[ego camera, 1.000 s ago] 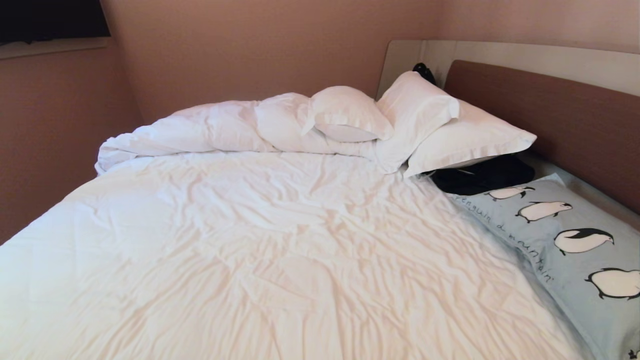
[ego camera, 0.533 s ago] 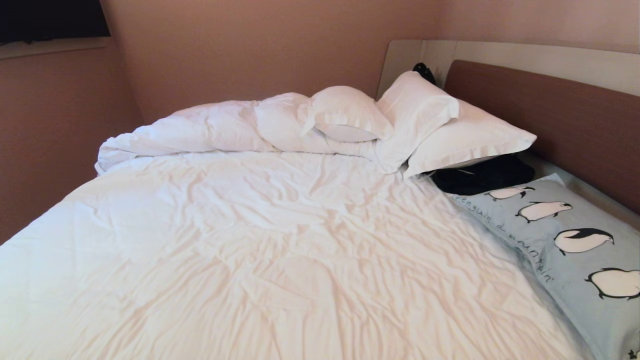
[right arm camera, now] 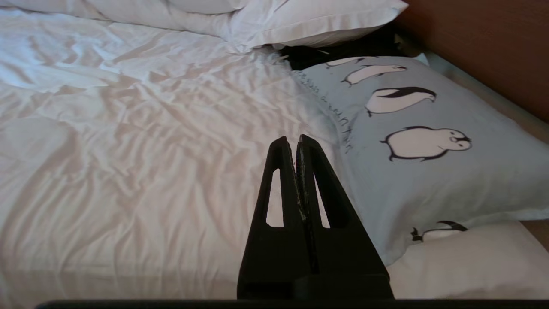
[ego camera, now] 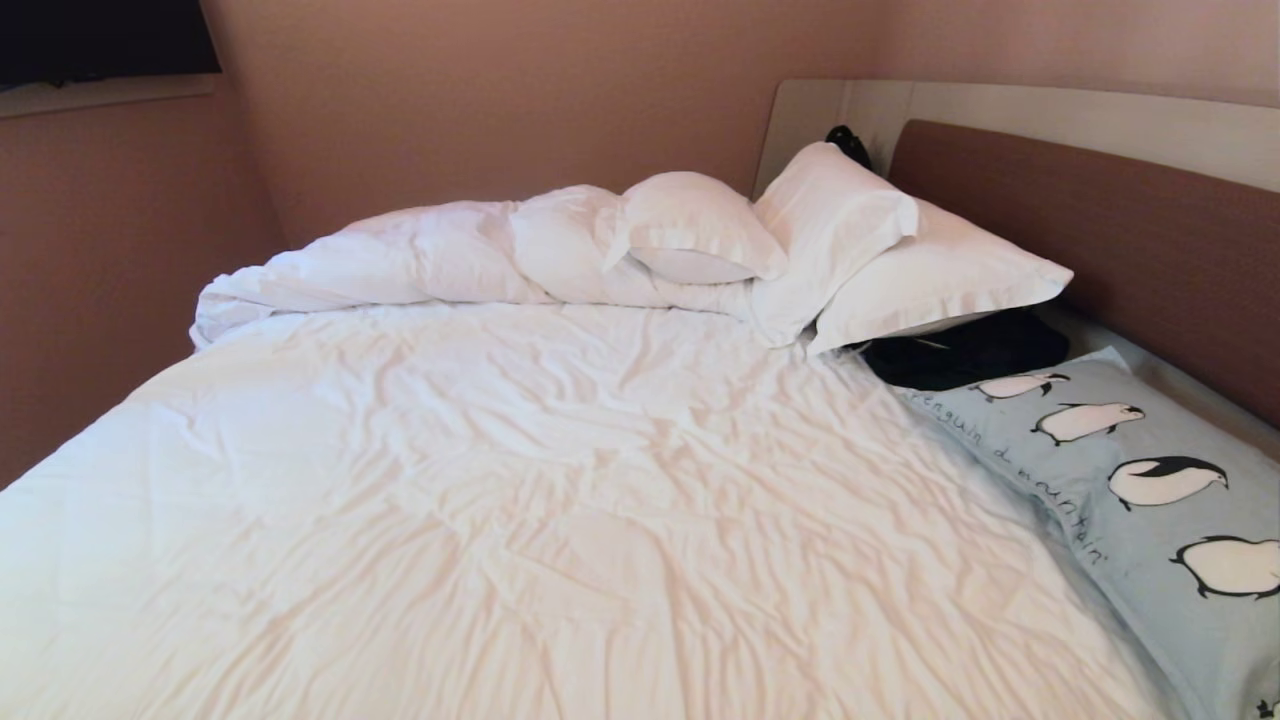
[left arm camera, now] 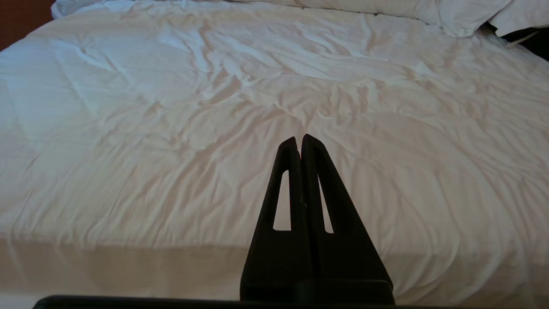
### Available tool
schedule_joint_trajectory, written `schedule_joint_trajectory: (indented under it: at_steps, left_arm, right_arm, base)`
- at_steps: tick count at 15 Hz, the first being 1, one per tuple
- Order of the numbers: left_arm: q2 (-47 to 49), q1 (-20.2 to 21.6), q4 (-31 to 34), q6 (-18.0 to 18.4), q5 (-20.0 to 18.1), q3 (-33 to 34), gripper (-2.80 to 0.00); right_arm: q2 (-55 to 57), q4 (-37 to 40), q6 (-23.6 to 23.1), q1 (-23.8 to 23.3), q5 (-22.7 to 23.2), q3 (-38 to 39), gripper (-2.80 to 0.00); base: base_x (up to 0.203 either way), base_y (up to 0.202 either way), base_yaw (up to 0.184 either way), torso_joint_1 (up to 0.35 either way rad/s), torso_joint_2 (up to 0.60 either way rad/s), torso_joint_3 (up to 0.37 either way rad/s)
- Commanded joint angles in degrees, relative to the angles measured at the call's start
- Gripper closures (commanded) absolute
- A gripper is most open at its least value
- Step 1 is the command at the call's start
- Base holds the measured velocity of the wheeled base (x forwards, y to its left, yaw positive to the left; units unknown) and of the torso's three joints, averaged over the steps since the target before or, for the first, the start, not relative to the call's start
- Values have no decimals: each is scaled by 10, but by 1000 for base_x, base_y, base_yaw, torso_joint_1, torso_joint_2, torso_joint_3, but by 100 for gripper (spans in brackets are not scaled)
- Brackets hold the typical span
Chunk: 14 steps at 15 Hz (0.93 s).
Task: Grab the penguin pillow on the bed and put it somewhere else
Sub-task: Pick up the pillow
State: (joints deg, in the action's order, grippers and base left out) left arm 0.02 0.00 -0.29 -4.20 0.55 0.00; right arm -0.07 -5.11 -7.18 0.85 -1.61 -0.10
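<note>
The light blue penguin pillow [ego camera: 1140, 500] lies flat at the right side of the bed [ego camera: 560, 500], along the brown headboard [ego camera: 1120, 240]. In the right wrist view the penguin pillow [right arm camera: 429, 141] fills the area just beyond my right gripper [right arm camera: 296, 139], which is shut and empty, hovering off the pillow's near long edge. My left gripper [left arm camera: 299, 139] is shut and empty too, pointing over the wrinkled white sheet [left arm camera: 214, 128] near the bed's front edge. Neither arm shows in the head view.
Plain white pillows [ego camera: 900, 260] and a bunched white duvet [ego camera: 420, 250] line the far side. A black clothing bundle [ego camera: 965, 350] sits between the white pillows and the penguin pillow. Walls close in on the left and behind.
</note>
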Motion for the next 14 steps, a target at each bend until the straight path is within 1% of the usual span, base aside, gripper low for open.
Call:
schedule_joint_trajectory:
  at_steps: [1,2,3,4,6,14]
  left_arm:
    - [0,0,-1,0,0,2,0]
    - [0,0,0,0,0,2,0]
    - [0,0,-1,0,0,2,0]
    - [0,0,-1,0,0,2,0]
    - [0,0,-1,0,1,2,0]
    - [0,0,0,0,1,2,0]
  right_arm:
    - [1,17,9,0,23,1,0]
    - [1,40,24,0,25,1,0]
    - [1,68,48,0,26,-2,0]
    - [1,63,71,-1,21,-3,0]
    - [1,50,70,0,20,1,0]
    - [1,50,70,0,20,1,0]
  base:
    - [0,0,0,0,0,0]
    - [0,0,0,0,0,0]
    - [0,0,0,0,0,0]
    - [0,0,0,0,0,0]
    - [0,0,0,0,0,0]
    - [0,0,0,0,0,0]
